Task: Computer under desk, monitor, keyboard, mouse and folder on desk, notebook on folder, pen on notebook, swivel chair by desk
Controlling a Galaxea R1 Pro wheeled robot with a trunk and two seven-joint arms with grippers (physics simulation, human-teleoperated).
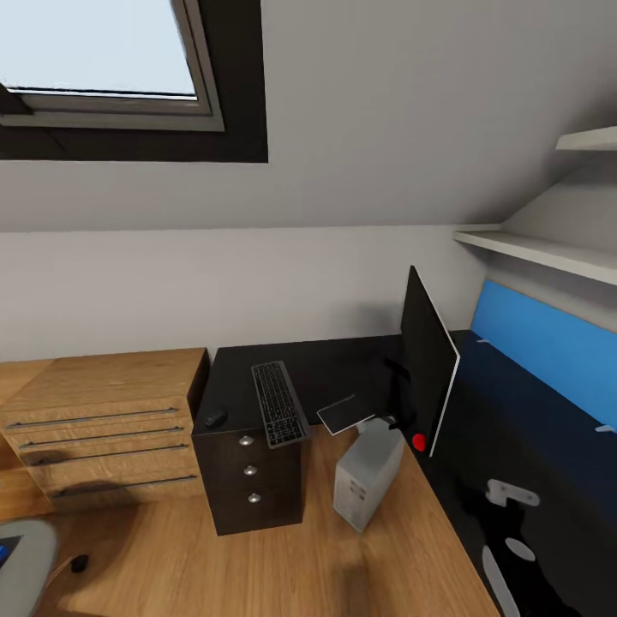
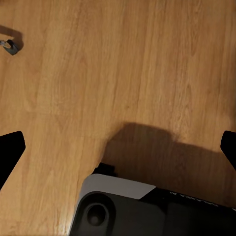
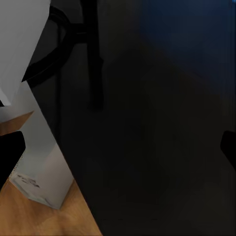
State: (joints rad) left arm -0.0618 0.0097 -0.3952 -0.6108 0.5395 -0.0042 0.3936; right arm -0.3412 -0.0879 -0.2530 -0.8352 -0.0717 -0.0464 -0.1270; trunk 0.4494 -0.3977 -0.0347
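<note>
Monitor is off its proper stance: it leans tilted at the right end of the desk, lower edge dropped past the front edge toward the computer, which sits on the floor under that end. Keyboard lies across the desk's left part, overhanging the front edge; mouse sits at the front left corner. Flat dark slab at the front edge, can't tell what.

I judge the monitor step is in hand. Next move calls for closing in and righting it.

Left pincer: fingers spread wide over bare floor, holding nothing. Right pincer: wide apart too, empty, over the dark desk top.
</note>
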